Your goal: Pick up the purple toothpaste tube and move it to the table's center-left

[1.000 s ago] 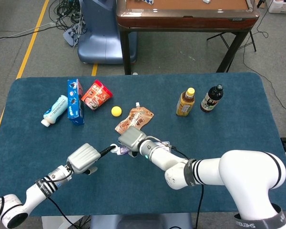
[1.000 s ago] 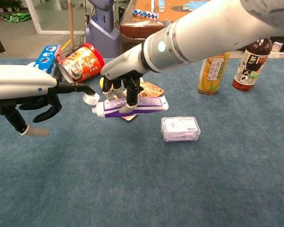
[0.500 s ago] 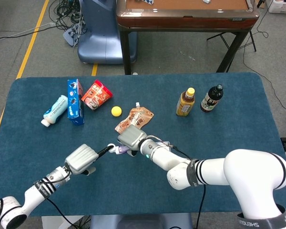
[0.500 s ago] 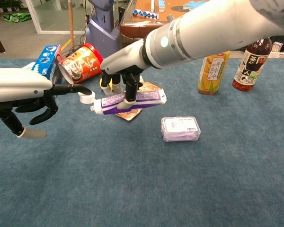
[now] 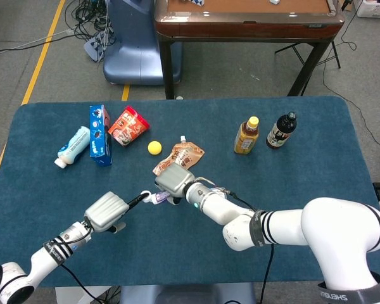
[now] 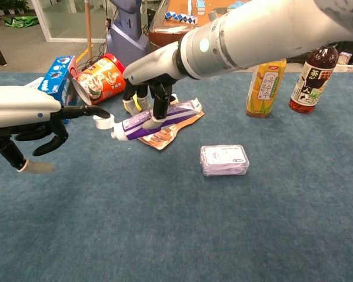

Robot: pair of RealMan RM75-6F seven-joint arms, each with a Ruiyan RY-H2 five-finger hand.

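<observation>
Bare cloth front-left; snack pouch under tube; plastic case right.

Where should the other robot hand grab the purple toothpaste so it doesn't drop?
Probably the bare stretch just behind the white neck. The purple toothpaste tube hangs nearly level in the air, neck end pointing at the left hand. The right hand pinches its middle from above, so the left hand should come in from the neck side and close around it there.

Table: my work surface, matt blue napped cloth. Purple toothpaste tube: smooth glossy plastic in my right hand, itself smooth grey shell. Pouch: shiny foil.
</observation>
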